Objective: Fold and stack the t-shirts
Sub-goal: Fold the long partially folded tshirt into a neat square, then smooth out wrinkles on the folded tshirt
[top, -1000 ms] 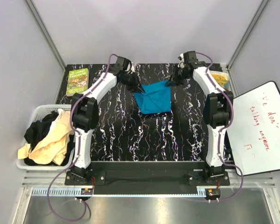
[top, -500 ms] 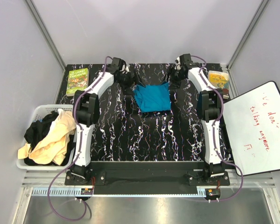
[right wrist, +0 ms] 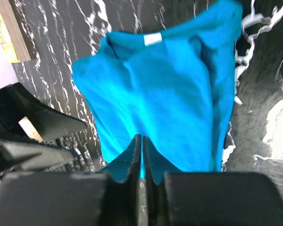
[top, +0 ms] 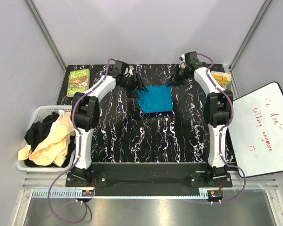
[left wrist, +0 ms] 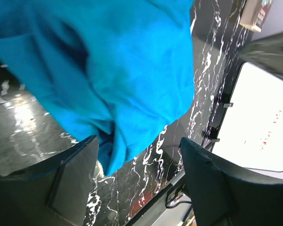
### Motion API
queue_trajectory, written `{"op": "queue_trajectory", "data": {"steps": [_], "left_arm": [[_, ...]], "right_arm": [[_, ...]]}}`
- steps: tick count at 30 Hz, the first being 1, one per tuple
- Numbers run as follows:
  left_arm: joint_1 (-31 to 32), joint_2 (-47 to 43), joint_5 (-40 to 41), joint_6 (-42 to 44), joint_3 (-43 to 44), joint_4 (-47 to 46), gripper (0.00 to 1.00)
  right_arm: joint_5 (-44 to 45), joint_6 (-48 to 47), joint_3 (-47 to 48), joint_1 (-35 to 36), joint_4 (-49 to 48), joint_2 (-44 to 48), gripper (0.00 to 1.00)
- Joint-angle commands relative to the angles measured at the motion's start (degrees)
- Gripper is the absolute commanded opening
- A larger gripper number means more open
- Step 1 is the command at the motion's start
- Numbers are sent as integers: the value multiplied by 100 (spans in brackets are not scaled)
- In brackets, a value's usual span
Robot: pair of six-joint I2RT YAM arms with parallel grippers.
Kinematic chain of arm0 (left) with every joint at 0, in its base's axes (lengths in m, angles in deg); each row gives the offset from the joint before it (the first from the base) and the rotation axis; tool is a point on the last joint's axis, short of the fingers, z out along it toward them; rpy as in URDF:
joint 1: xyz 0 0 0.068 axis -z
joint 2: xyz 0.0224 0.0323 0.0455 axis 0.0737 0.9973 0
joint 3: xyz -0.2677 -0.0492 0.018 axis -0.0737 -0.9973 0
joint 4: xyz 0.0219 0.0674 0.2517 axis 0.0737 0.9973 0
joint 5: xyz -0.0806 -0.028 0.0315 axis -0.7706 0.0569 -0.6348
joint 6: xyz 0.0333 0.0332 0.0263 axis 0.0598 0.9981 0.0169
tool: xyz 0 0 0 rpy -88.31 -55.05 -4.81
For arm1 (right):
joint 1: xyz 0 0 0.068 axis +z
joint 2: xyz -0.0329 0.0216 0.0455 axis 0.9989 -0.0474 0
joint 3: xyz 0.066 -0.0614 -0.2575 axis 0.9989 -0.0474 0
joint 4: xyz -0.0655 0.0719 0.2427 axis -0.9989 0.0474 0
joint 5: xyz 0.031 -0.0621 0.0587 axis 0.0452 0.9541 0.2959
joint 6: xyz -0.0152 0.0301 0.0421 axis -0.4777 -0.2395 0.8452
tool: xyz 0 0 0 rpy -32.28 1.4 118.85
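From above: a teal t-shirt (top: 154, 99) lies folded small at the far middle of the black worktop (top: 122, 136). The black and cream t-shirts (top: 47, 141) are heaped unfolded in the basket (top: 42, 109) on the left.

Left wrist: the left gripper (left wrist: 137, 143) jaws stand wide, a shirt corner loose between them.

Right wrist: the right gripper (right wrist: 141, 141) jaws are pinched nearly closed on the shirt's edge.

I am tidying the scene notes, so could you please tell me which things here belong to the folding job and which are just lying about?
Job: teal blue fabric t-shirt; black and cream fabric t-shirts.
Lying about: white slatted plastic basket; green rectangular book; yellow rectangular book; white flat whiteboard.
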Motion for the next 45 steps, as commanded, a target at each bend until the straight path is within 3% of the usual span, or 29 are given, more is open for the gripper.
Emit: {"op": "queue_trajectory", "data": {"steps": [1,5,7,9,10,11,12,28,36,45], "left_arm": [[140,248,-99,-63,128,-306,78],[175,468,-38,-178,312,-367,79],[176,626,7,-222,435,-394,77],[176,801,-2,-274,619,-411,60],[176,846,-20,-292,681,-420,47],[176,881,-11,-318,725,-420,19],[176,908,15,-344,795,-437,2],[97,407,218,-274,-267,-341,0],[0,618,112,-178,-48,-148,0],[-18,750,24,-99,84,-51,0]], "right_arm": [[-329,208,-160,45,-245,-167,7],[-31,260,-63,81,-227,-299,10],[171,269,-55,81,-227,-334,18],[321,261,-63,72,-227,-343,22],[434,252,-55,81,-227,-343,29],[497,252,-46,72,-218,-343,30],[619,252,-54,81,-218,-334,30],[963,190,235,81,-183,-843,33],[744,287,630,81,-122,-1187,33],[875,217,517,81,-7,-765,34]]}}
